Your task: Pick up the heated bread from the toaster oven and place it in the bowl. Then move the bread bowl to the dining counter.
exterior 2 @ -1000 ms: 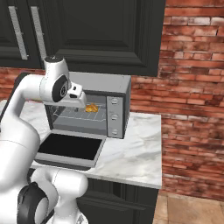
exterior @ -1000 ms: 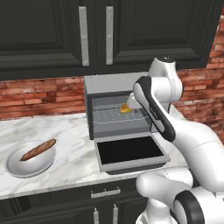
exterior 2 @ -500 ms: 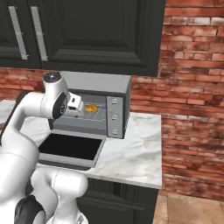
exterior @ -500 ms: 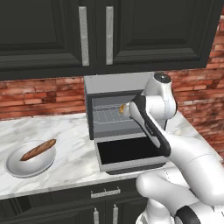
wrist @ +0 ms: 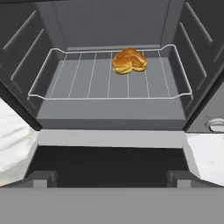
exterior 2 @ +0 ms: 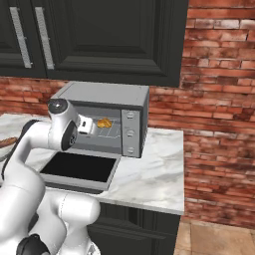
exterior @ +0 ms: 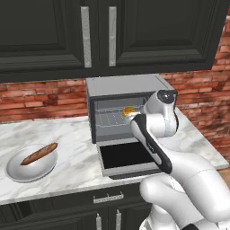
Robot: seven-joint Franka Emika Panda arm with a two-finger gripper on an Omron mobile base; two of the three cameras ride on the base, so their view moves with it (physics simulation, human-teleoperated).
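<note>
**Gripper spread wide at the open toaster oven, bread on the rack**

From my left base camera I start at the far left of the marble counter (exterior: 72, 148), where the bowl (exterior: 31, 164) sits with a long brown baguette (exterior: 39, 153) lying across it. The bowl is well apart from the toaster oven (exterior: 123, 85), which stands against the red brick wall (exterior: 40, 96) under the dark upper cabinets (exterior: 112, 31). The oven's door (exterior: 128, 155) is dropped flat toward me, its dark glass facing up. Inside, on the wire rack (exterior: 108, 119), I see the heated bread (exterior: 129, 110) as a small golden-orange lump toward the right side of the cavity. Just right of it my arm's wrist reaches in at the oven mouth; the fingers themselves are hidden behind the wrist in this camera.

From the right base camera, the bread (exterior 2: 104, 122) lies on the rack just beside the hand, not touched by it, and the three knobs (exterior 2: 130, 132) run down the oven's side panel.

Through the hand camera I look straight into the cavity: the rack (wrist: 74, 83) lies level, and the bread (wrist: 129, 61) rests on it right of centre, toward the back. My gripper (wrist: 112, 178) stands fully parted and empty, both fingertips (wrist: 41, 178) low over the open door, short of the rack.
</note>
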